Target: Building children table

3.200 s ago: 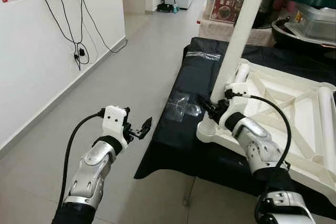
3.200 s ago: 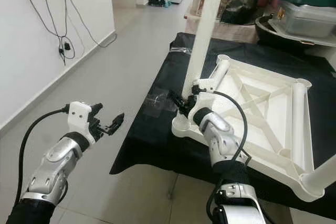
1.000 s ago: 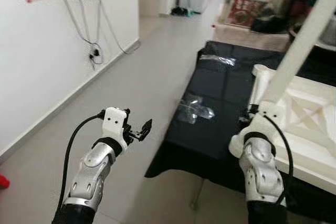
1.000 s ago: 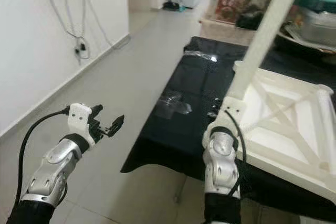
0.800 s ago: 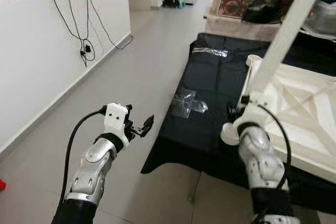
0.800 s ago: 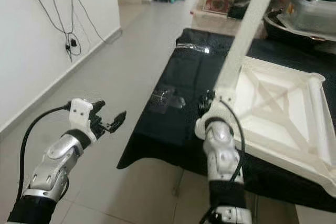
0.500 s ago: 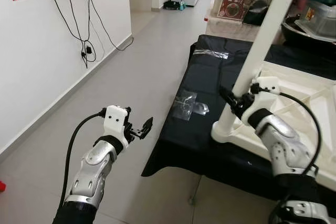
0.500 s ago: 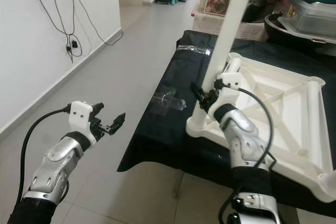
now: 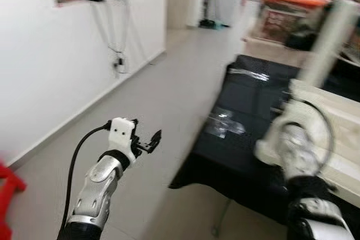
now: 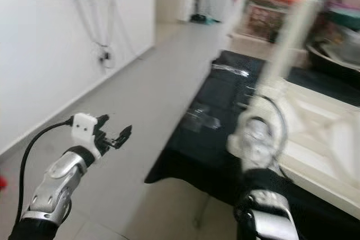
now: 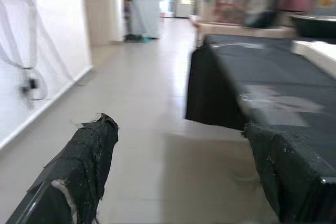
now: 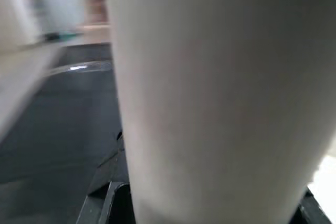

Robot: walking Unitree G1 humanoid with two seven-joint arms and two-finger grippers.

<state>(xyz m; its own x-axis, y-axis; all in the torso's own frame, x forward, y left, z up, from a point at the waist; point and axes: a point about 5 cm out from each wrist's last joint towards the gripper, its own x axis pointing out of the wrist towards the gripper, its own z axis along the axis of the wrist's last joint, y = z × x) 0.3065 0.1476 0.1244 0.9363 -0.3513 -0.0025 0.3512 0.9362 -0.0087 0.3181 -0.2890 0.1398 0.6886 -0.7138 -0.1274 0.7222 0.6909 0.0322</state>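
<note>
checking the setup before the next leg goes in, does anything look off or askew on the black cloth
The white table top lies upside down on the black cloth, expected mid-assembly. One white leg stands up, leaning slightly. Strips of clear tape are stuck on the cloth. Blur hides finer detail.

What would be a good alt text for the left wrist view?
The left pincer hangs open above a pale tiled floor, its two black fingers spread wide with nothing between them. Ahead stands a low table under a black cloth, with a white wall opposite.
</note>
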